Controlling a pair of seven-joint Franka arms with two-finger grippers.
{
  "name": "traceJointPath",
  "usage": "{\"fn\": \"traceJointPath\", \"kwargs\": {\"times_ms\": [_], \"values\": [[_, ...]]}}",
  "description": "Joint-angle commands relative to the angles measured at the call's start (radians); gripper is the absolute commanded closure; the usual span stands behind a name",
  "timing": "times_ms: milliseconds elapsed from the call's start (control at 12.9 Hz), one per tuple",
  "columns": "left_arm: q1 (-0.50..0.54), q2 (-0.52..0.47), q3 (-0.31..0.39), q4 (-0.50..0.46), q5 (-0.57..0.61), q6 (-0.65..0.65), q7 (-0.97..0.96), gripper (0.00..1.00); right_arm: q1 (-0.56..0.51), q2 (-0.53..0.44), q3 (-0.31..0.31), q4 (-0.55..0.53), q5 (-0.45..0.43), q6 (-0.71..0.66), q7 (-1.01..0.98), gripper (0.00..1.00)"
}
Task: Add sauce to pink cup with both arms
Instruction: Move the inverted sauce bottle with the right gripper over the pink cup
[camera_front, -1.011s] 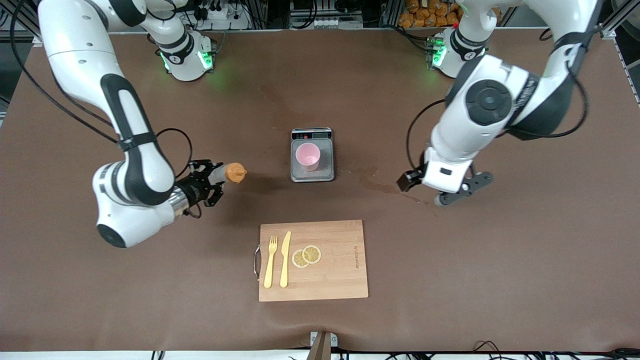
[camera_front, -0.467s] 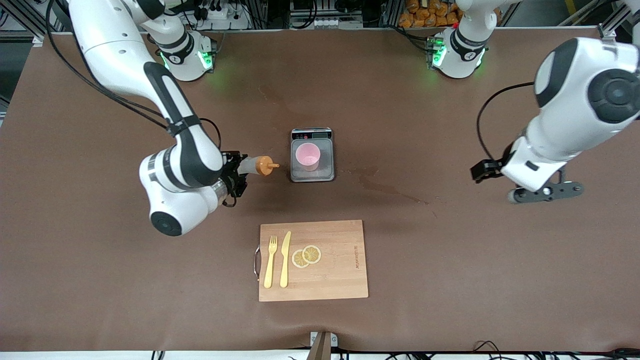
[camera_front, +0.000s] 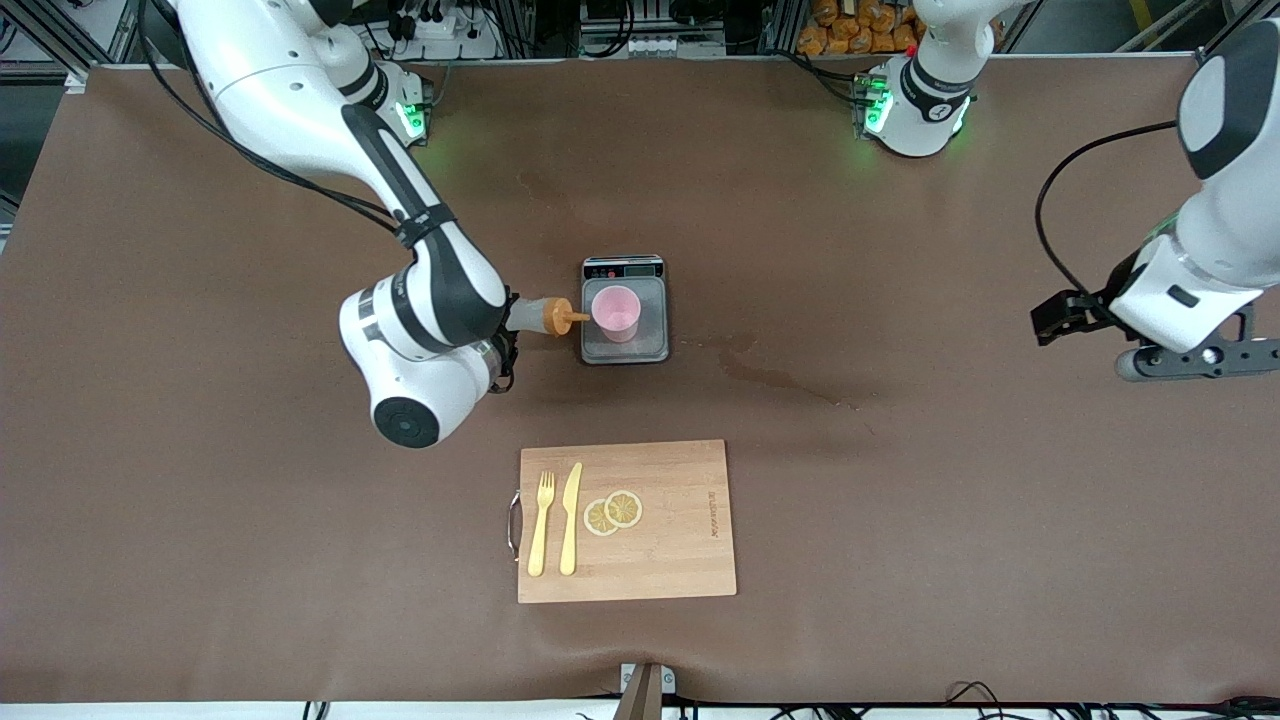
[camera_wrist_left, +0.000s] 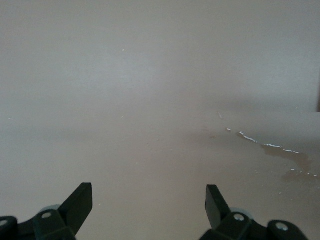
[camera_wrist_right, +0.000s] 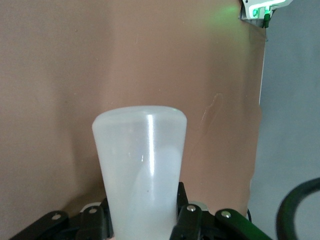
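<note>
Brown matting is covering the table (camera_front: 200, 560), and one grey scale (camera_front: 625, 312) is serving as the landmark near its middle. One pink cup (camera_front: 615, 312) is standing upright on the scale's platform, its rim open. The right gripper (camera_front: 500, 335), largely hidden by its own wrist in the front view, is clamping the one sauce bottle (camera_front: 535, 315) by its whitish body (camera_wrist_right: 141, 170), fingers closed tight on it; the bottle is lying nearly level over the table beside the scale, toward the right arm's end, with its orange nozzle (camera_front: 572, 318) reaching over the scale's edge, at or just short of the cup's rim. The left gripper (camera_wrist_left: 149, 200) is hanging fully open and empty over bare table well apart from the scale, toward the left arm's end, still moving away. To pour well, the nozzle should probably be brought over the cup's opening and tipped downward before any squeeze, gently enough not to nudge the light cup off the platform. Nearer the front camera than the scale, one wooden board (camera_front: 680, 560) is carrying one fork (camera_front: 540, 525), one knife (camera_front: 570, 520) and two lemon slices (camera_front: 613, 511).
</note>
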Motion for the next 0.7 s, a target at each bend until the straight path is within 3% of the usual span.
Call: {"fn": "traceJointPath", "kwargs": {"times_ms": [0, 622], "values": [[0.008, -0.014, -0.006, 0.063, -0.024, -0.092, 0.021, 0.0, 0.027, -0.016, -0.009, -0.002, -0.031, -0.015, 0.059, 0.54], [0.021, -0.017, -0.007, 0.163, -0.029, -0.23, 0.021, 0.0, 0.082, -0.01, -0.009, 0.0, -0.126, -0.068, 0.218, 0.57]]}}
